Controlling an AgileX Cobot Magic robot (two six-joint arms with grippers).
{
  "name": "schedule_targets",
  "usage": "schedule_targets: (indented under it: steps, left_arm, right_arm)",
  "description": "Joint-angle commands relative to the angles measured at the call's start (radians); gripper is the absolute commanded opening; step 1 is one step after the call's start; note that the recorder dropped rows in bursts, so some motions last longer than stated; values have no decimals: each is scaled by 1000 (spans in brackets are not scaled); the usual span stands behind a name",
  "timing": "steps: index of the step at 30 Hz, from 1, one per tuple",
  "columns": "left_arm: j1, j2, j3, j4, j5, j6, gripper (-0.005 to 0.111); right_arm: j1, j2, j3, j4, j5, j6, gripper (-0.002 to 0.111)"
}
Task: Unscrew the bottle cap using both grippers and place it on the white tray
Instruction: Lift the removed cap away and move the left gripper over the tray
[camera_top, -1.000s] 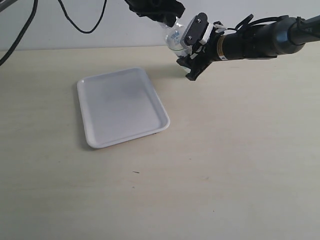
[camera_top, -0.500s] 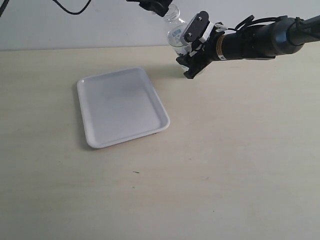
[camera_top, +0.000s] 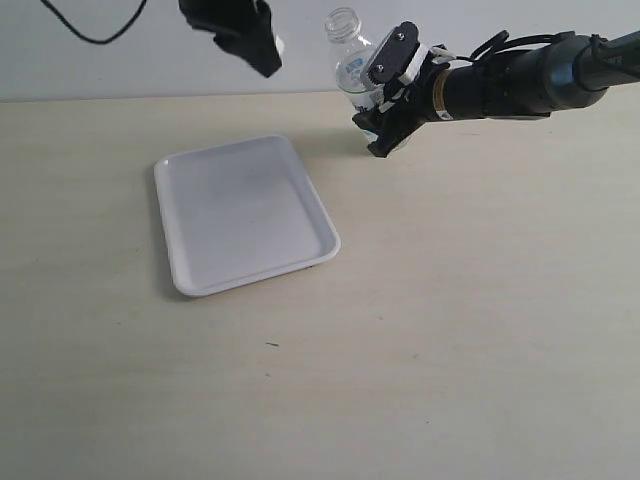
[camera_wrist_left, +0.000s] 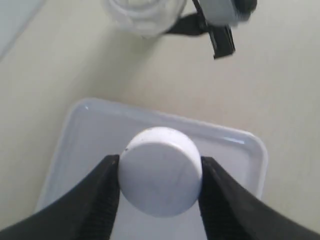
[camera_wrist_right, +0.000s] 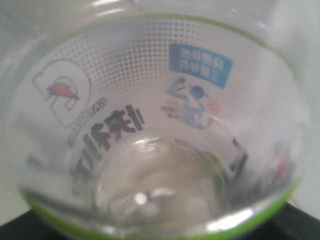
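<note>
Bottle cap (camera_wrist_left: 161, 170) is hanging clenched in my left tool (camera_top: 268, 58), high by the counter's (camera_top: 480, 320) far edge, just beyond the white tray (camera_top: 240, 210); I'm guessing for the drop. My right tool (camera_top: 385, 125) is gripping the tilted, uncapped bottle (camera_top: 350, 65) at that same edge, bracing it.

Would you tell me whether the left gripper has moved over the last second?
Yes. The left gripper, holding the cap, has moved left, away from the bottle, toward the tray.
</note>
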Motion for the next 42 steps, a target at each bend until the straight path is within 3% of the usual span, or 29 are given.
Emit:
schedule_targets:
  steps: [1,8,14,22,42]
  left_arm:
    - [-1,-6,147,2,-23,42,0]
    - [-16,11,301,104,-184,102,0]
    - [-44,69,300,244,-233,28,0]
    - [-50,129,285,242,-320,20,0]
    - [-31,201,285,244,-328,12,0]
  right_arm:
    - [-3,18,9,-27,39,7,0]
    - [-3,18,9,-27,53,7,0]
    - [-3,18,9,-27,53,5,0]
    - [-3,18,9,-27,53,5,0]
    - [-3,18,9,-27,50,5,0]
